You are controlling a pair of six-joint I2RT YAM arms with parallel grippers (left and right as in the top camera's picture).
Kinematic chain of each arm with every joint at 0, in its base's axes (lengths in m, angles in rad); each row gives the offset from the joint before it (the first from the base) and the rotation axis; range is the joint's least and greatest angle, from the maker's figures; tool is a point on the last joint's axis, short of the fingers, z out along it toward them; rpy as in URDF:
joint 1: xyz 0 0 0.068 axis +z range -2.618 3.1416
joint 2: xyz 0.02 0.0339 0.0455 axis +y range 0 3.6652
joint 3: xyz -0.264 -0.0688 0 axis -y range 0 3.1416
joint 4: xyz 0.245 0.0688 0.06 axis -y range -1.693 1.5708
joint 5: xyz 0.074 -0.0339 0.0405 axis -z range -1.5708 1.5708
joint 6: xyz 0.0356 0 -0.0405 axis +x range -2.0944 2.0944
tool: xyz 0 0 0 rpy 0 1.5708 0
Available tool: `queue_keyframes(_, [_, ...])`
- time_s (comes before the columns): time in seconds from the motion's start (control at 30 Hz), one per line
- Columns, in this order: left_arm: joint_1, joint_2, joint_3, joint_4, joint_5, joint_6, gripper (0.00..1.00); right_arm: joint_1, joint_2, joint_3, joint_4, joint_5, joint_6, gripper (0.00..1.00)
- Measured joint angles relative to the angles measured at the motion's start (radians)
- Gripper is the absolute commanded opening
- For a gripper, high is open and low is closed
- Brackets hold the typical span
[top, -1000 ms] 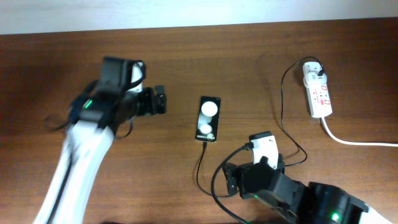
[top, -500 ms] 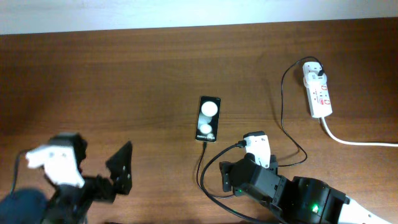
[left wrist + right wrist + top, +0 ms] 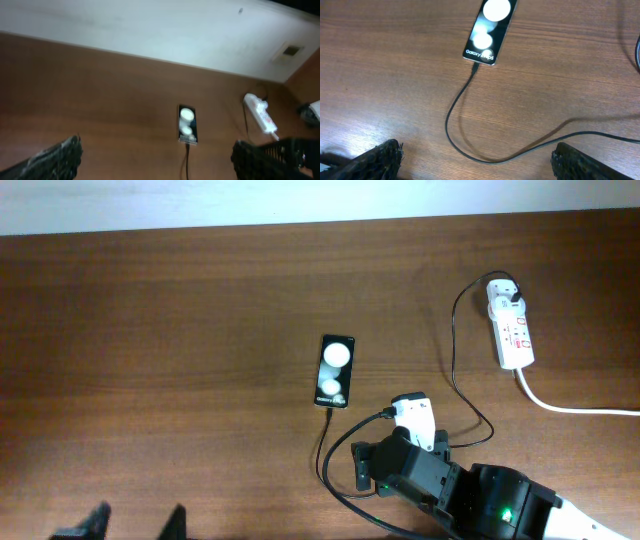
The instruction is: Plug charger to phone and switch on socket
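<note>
**Q:** Where did the phone and charger lie?

**A:** The phone (image 3: 336, 370) lay flat near the middle of the brown table (image 3: 180, 330), with two white round spots on its glossy face. The charger (image 3: 451, 125), a thin black cable, met the phone's near end. From there it looped toward the near edge, then ran right and far to the socket (image 3: 511, 330).

**Q:** And the socket?

**A:** It was a white strip with red markings at the far right, well apart from the phone. A thick white cord (image 3: 580, 409) trailed from its near end off the right edge. Whether its switch was on could not be told.

**Q:** What about the grippers?

**A:** The left gripper (image 3: 135, 525) sat at the near left edge, jaws spread wide and holding nothing. The right gripper (image 3: 480, 160) hung over the cable's loop just near of the phone, also spread wide and empty.
</note>
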Motion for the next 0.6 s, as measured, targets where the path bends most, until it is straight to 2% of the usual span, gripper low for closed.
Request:
queue_keyframes(0.1, [0.000, -0.010, -0.006, -0.272, 0.000, 0.003, 0.99, 0.000, 0.005, 0.000, -0.001, 0.000, 0.000, 0.99])
queue_keyframes(0.3, [0.027, -0.032, -0.008, -0.295, 0.000, 0.003, 0.99, 0.000, 0.005, 0.000, -0.001, 0.000, 0.000, 0.99])
queue_keyframes(0.5, [0.031, -0.140, -0.009, -0.296, 0.000, 0.003, 0.99, 0.000, 0.015, 0.000, 0.000, 0.000, 0.005, 1.00])
queue_keyframes(0.6, [0.031, -0.203, -0.009, -0.296, 0.000, 0.003, 0.99, 0.000, 0.047, 0.000, 0.002, 0.000, 0.039, 0.87])
